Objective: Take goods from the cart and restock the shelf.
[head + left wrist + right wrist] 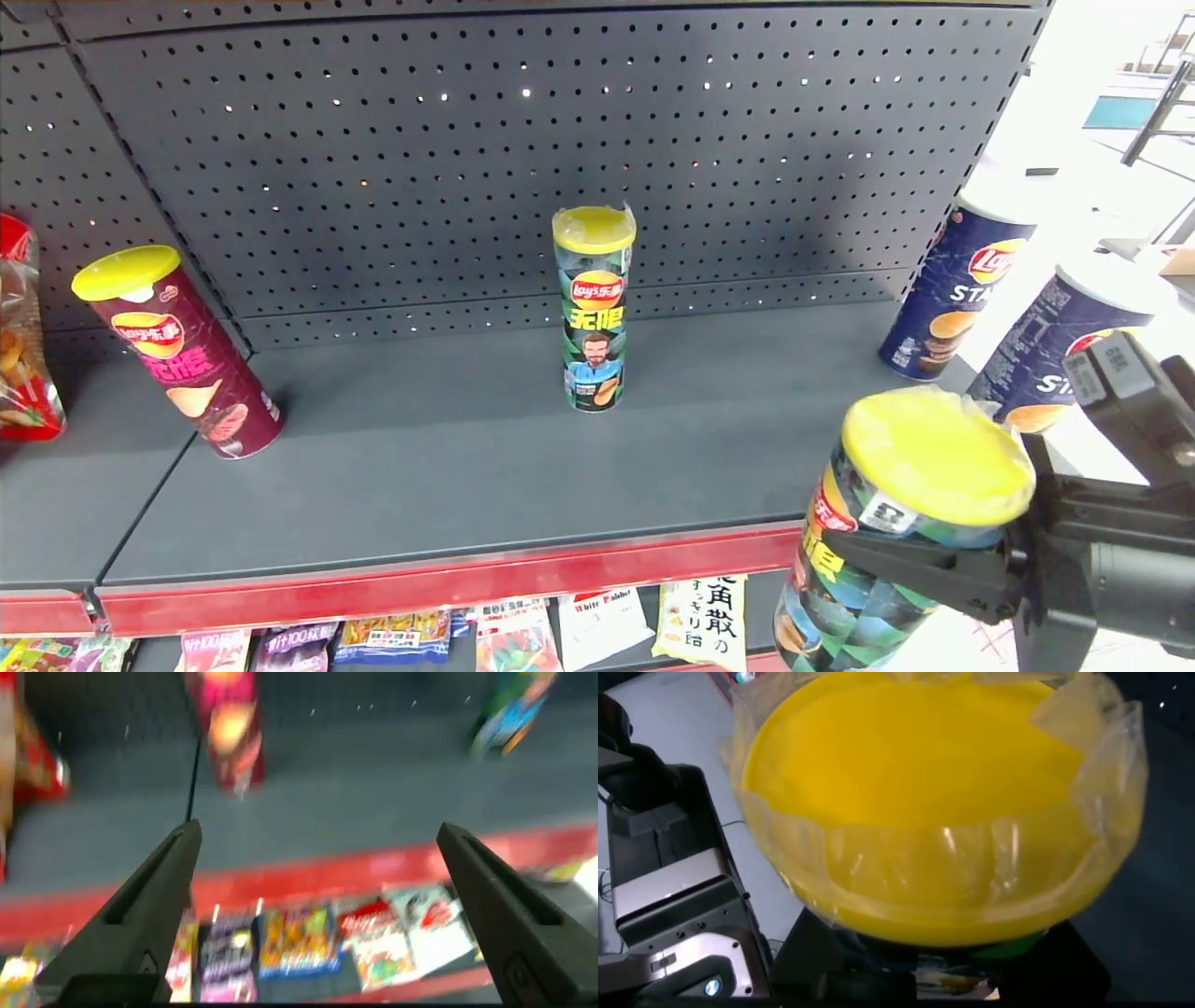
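Dark grey metal makes up the shelf (448, 467) in front of you, with a holey back wall (467, 140) and a red strip (448, 579) along the front. Your right gripper (920, 560) is clamped on a chip can (878, 597), with one finger across its side a bit below the lid. The can hangs low on the right, out in front of the red strip and not yet over the shelf. Your left gripper (318, 835) has its fingers wide apart with nothing between them. It points at the red strip and the snack packets (308, 943) below.

I think the can is light and stiff, but its thin wall could dent if you squeeze hard. The skin looks shiny, so it may slip. The chips inside would break easily. It is tall and thin, so it may tip over. Hold it by the side, near the middle, not by the lid.

The chip can is a tall round tube. It has a yellow lid (924, 775) with crinkly clear film (1106, 756) around the rim, and a green, blue and black pattern. A twin can (595, 308) stands upright in the middle of the shelf. A dark red can (182, 350) is on the left and two blue cans (952, 289) are on the right.
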You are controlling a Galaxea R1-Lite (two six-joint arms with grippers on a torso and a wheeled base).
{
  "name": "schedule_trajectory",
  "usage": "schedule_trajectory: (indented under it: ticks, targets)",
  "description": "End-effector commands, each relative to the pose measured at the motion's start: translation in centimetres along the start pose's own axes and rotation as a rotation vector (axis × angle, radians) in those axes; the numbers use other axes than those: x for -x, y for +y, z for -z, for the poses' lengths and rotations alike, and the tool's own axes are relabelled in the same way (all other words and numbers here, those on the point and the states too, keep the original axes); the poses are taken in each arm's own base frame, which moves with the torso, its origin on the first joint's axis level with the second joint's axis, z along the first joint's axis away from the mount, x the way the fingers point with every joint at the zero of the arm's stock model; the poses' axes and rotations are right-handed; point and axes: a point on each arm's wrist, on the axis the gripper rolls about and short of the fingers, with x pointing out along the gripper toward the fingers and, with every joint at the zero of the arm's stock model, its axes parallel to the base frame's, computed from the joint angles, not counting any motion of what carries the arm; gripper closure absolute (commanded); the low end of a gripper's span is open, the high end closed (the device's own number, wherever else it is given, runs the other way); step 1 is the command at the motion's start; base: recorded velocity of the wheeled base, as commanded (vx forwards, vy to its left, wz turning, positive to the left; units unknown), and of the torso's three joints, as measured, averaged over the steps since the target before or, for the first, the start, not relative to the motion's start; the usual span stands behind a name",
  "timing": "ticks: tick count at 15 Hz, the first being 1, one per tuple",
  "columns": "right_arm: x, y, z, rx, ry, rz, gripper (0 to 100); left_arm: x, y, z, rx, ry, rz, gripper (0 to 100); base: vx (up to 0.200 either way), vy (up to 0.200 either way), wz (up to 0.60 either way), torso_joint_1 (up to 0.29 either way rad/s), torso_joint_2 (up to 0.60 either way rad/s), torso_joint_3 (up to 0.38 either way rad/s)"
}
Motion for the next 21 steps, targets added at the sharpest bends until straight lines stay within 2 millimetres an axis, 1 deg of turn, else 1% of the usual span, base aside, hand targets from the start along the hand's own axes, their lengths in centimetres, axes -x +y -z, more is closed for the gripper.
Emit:
schedule_trajectory:
  ticks: [1, 2, 3, 4, 6, 7, 8, 9, 10, 12, 15, 18, 21]
  targets:
    - [-1.1, -0.6, -0.8, 0.002, -0.004, -0.001, 100, -8.1, -0.1, -11.6, 0.022, 0.105, 0.214, 0, 0.0, 0.0, 0.0, 0.0, 0.0, 0.0]
    - [-1.1, -0.6, -1.4, 0.006, -0.022, 0.004, 100, -11.7, -0.9, -12.8, -0.021, 0.146, 0.398, 0, 0.0, 0.0, 0.0, 0.0, 0.0, 0.0]
    - [-1.0, -0.6, -1.6, 0.008, -0.029, 0.005, 100, -13.6, -1.3, -13.3, -0.033, 0.161, 0.472, 0, 0.0, 0.0, 0.0, 0.0, 0.0, 0.0]
    - [-0.9, -0.8, -1.9, 0.004, -0.038, 0.011, 100, -19.1, -2.4, -14.5, -0.053, 0.182, 0.612, 0, 0.0, 0.0, 0.0, 0.0, 0.0, 0.0]
    - [-0.8, -0.9, -2.5, -0.005, -0.06, 0.015, 100, -23.2, -4.2, -13.9, -0.093, 0.213, 0.744, 0, 0.0, 0.0, 0.0, 0.0, 0.0, 0.0]
    - [-0.8, -1.0, -3.3, -0.002, -0.085, 0.02, 100, -25.9, -5.2, -13.3, -0.109, 0.242, 0.78, 0, 0.0, 0.0, 0.0, 0.0, 0.0, 0.0]
    - [-0.8, -1.0, -3.5, -0.001, -0.092, 0.021, 100, -26.6, -5.6, -13.3, -0.11, 0.245, 0.795, 0, 0.0, 0.0, 0.0, 0.0, 0.0, 0.0]
    - [-0.7, -1.0, -3.8, 0.003, -0.102, 0.022, 100, -27.8, -6.5, -13.0, -0.109, 0.256, 0.823, 0, 0.0, 0.0, 0.0, 0.0, 0.0, 0.0]
    - [-0.6, -1.1, -3.8, 0.003, -0.103, 0.025, 100, -28.9, -7.4, -12.4, -0.104, 0.274, 0.868, 0, 0.0, 0.0, 0.0, 0.0, 0.0, 0.0]
    - [-0.5, -1.1, -3.9, -0.016, -0.107, 0.034, 100, -30.6, -8.0, -11.0, -0.122, 0.297, 0.887, 0, 0.0, 0.0, 0.0, 0.0, 0.0, 0.0]
    - [-0.1, -1.2, -3.9, -0.027, -0.112, 0.055, 100, -32.2, -8.5, -9.5, -0.141, 0.313, 0.895, 0, 0.0, 0.0, 0.0, 0.0, 0.0, 0.0]
    - [0.0, -1.1, -3.8, -0.029, -0.112, 0.058, 100, -34.2, -9.1, -8.3, -0.164, 0.276, 0.915, 0, 0.0, 0.0, 0.0, 0.0, 0.0, 0.0]
    - [0.0, -1.2, -3.9, -0.028, -0.115, 0.06, 100, -35.1, -10.0, -7.9, -0.16, 0.263, 0.958, 0, 0.0, 0.0, 0.0, 0.0, 0.0, 0.0]
